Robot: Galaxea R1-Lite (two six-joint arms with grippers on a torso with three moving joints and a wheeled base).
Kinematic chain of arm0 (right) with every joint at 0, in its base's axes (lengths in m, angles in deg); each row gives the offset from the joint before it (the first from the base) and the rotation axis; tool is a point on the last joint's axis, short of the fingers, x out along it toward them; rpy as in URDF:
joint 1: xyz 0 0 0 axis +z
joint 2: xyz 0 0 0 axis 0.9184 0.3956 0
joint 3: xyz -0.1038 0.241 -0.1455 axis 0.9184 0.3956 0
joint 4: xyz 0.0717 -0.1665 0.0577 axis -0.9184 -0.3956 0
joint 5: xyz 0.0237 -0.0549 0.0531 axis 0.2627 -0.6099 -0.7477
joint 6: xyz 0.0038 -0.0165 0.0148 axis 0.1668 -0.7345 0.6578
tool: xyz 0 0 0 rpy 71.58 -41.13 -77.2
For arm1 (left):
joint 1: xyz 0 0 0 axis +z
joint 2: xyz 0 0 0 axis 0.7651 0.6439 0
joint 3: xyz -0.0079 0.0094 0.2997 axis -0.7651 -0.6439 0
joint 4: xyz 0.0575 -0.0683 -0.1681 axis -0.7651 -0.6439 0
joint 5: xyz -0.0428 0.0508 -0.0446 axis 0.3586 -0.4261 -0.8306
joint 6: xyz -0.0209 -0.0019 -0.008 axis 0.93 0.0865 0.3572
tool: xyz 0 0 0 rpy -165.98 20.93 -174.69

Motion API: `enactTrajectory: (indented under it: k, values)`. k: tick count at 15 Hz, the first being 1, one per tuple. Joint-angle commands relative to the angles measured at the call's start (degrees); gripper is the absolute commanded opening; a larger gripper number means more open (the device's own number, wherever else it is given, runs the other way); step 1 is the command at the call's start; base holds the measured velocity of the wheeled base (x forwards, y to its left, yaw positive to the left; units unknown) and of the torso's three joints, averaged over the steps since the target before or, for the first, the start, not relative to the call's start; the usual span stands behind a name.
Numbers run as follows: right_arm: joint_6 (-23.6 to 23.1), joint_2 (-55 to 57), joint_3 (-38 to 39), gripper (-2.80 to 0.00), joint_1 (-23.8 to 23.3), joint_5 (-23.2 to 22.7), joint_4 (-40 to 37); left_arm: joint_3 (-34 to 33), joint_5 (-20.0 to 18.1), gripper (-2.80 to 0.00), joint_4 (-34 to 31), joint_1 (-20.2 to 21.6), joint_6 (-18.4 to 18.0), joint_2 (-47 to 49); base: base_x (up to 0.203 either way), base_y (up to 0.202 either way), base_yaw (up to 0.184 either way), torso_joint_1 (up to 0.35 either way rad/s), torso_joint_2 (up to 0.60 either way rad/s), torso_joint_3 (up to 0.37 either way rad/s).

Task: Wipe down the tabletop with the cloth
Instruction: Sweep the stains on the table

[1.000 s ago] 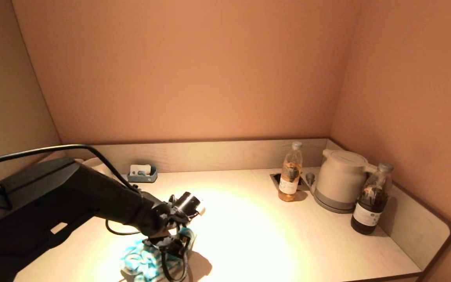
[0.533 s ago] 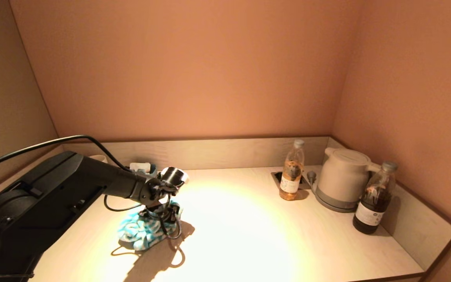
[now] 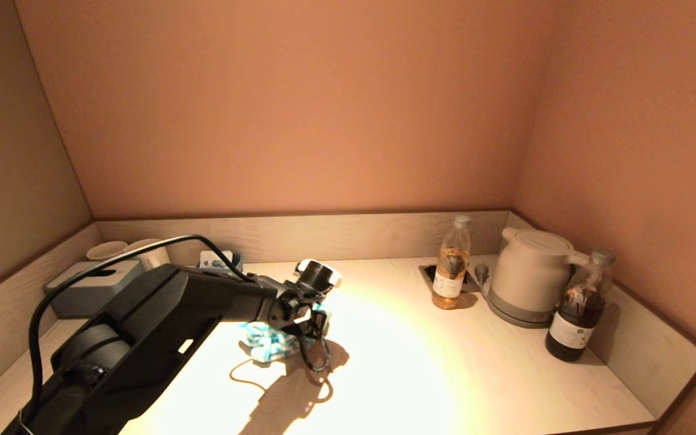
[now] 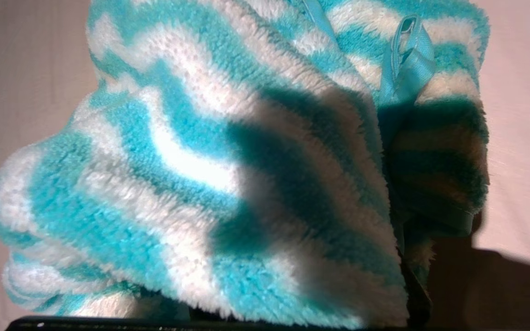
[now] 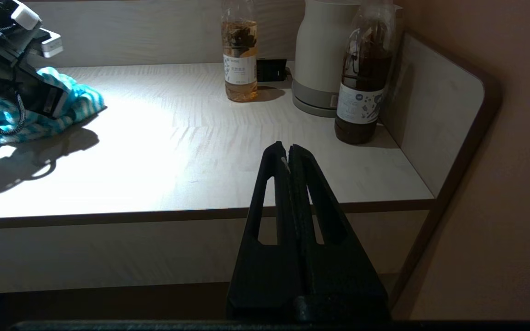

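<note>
**On the tabletop, left of centre: cloth under the left gripper**

Left of centre on the tabletop (image 3: 420,362) sits the cloth (image 3: 266,341), bunched into a lump, fluffy, turquoise and white wavy stripes. Left wrist view shows deep pile, a small turquoise hanging loop (image 4: 405,59) at one edge, and a shadow across the folds. Cloth lies bunched on the wood, lit from above, with the arm's shadow falling toward the near edge.

Left gripper (image 3: 299,323) is right on top of the cloth, at its right side; fingers are buried behind fabric and camera housing, so cannot tell if clamped or loose. Black cable (image 3: 315,356) loops off the wrist beside the cloth.

Right gripper (image 5: 288,154) hangs off the near edge of the table, well apart from the cloth, fingers pressed together with nothing between them.

Far right: amber bottle (image 3: 449,266), white kettle (image 3: 526,275), dark bottle (image 3: 574,314) nearer the right corner. Far left: grey box (image 3: 85,287), two cups (image 3: 127,251), small blue tray (image 3: 221,260) by the back wall.
</note>
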Motion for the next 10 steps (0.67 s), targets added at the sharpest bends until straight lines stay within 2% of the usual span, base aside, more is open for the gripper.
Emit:
enactTrajectory:
  k: [1, 2, 5, 10]
  values:
    - [0.0, 0.0, 0.0, -2.8, 0.0, 0.0, 0.0, 0.1, 0.0, -2.8, -0.2, -3.8, 0.2, -0.4, 0.0, 0.0, 0.0, 0.0, 0.0, 0.0]
    - [0.0, 0.0, 0.0, -2.8, 0.0, 0.0, 0.0, 0.1, 0.0, -2.8, -0.1, -4.8, 0.3, -0.8, 0.0, 0.0, 0.0, 0.0, 0.0, 0.0]
    - [0.0, 0.0, 0.0, -2.8, 0.0, 0.0, 0.0, -0.1, 0.4, -2.8, -0.3, -12.9, 1.4, -4.2, 0.0, 0.0, 0.0, 0.0, 0.0, 0.0]
    - [0.0, 0.0, 0.0, -2.8, 0.0, 0.0, 0.0, -6.8, 1.6, -2.8, -0.2, -16.2, 3.5, -11.3, 0.0, 0.0, 0.0, 0.0, 0.0, 0.0]
